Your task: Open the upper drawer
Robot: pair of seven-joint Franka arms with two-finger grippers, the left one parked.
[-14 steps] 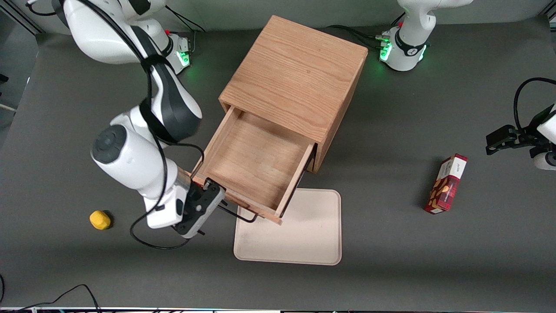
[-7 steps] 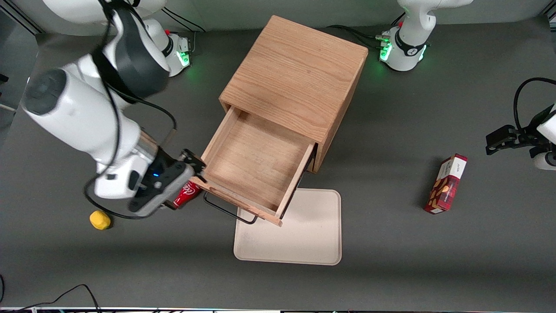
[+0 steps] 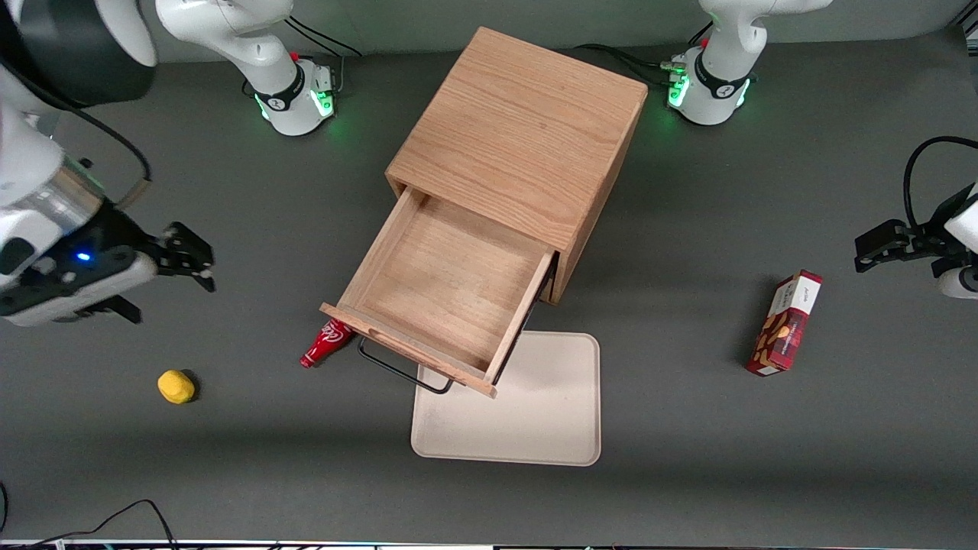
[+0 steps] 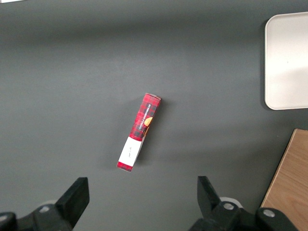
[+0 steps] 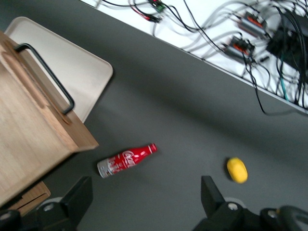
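A dark grey table (image 3: 688, 473) fills nearly the whole scene, matte and smooth, with a pale wall strip along its edge farthest from the front camera and a tangle of cables (image 5: 231, 29) on a white floor past its near edge, seen from the right wrist. The boxy oak cabinet (image 3: 519, 145) stands near the middle of the table, turned at an angle. Its upper drawer (image 3: 447, 286) is pulled well out toward the front camera, the bare wooden bottom showing, the thin black wire handle (image 3: 401, 370) on its front panel overhanging a corner of the cream tray (image 3: 527, 428). That tray lies flat on the table in front of the cabinet, nearer the front camera. The gripper (image 3: 187, 260) hangs above bare table well apart from the drawer, toward the working arm's end, its two black fingers (image 5: 77, 197) spread apart with nothing between them. A red snack box (image 3: 785, 322) lies flat toward the parked arm's end of the table. A small red bottle (image 3: 327, 342) lies on its side just beside the corner of the drawer front, partly under it. A yellow lump (image 3: 176, 386) sits alone on the table, nearer the front camera than the gripper
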